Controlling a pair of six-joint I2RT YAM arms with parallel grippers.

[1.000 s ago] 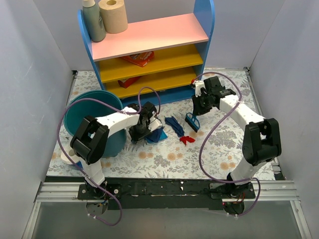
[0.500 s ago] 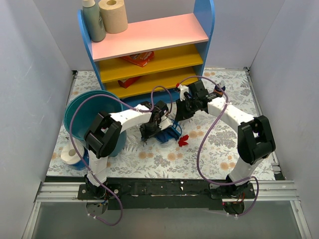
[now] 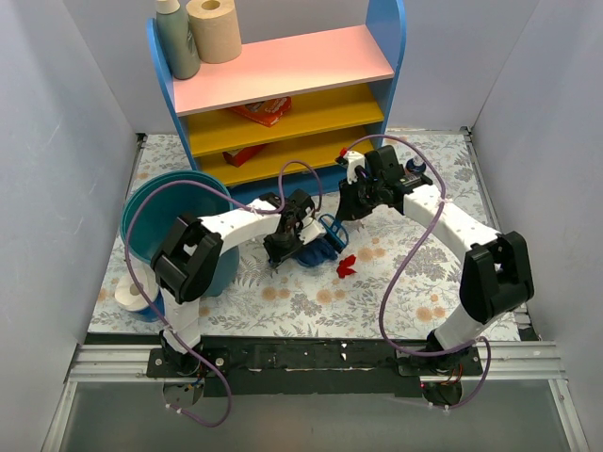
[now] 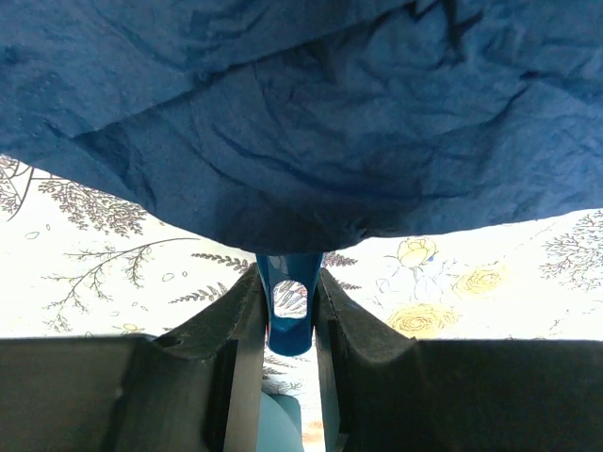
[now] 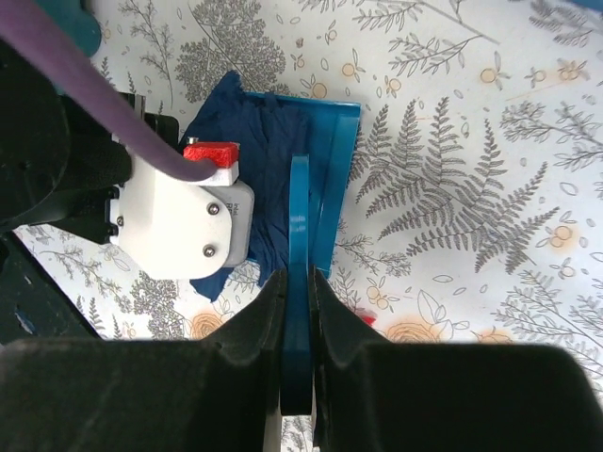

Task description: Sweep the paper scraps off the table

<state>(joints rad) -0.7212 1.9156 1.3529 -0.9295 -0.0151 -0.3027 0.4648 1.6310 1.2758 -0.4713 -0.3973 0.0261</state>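
Note:
My left gripper [image 3: 285, 250] [image 4: 287, 301] is shut on the handle [image 4: 290, 315] of the blue dustpan [image 3: 317, 250], which lies on the table [image 3: 424, 273]. A dark blue paper scrap [image 4: 301, 122] lies in the pan and fills the left wrist view. My right gripper [image 3: 344, 209] [image 5: 299, 292] is shut on the blue brush [image 3: 329, 226] [image 5: 299, 235], held over the pan [image 5: 337, 169] and the dark blue paper [image 5: 273, 179]. A red paper scrap [image 3: 347, 266] lies on the cloth just right of the pan; a bit of it shows in the right wrist view [image 5: 366, 320].
The pink, yellow and blue shelf unit [image 3: 283, 104] stands at the back with red packs on it, a bottle [image 3: 177, 38] and a paper roll [image 3: 214, 28] on top. A teal basin [image 3: 170, 212] and a white roll [image 3: 132, 294] are at the left.
My right gripper has carried the brush left to the dustpan. The dark blue paper that lay on the cloth is now in the pan. My left gripper has shifted the pan to the right.

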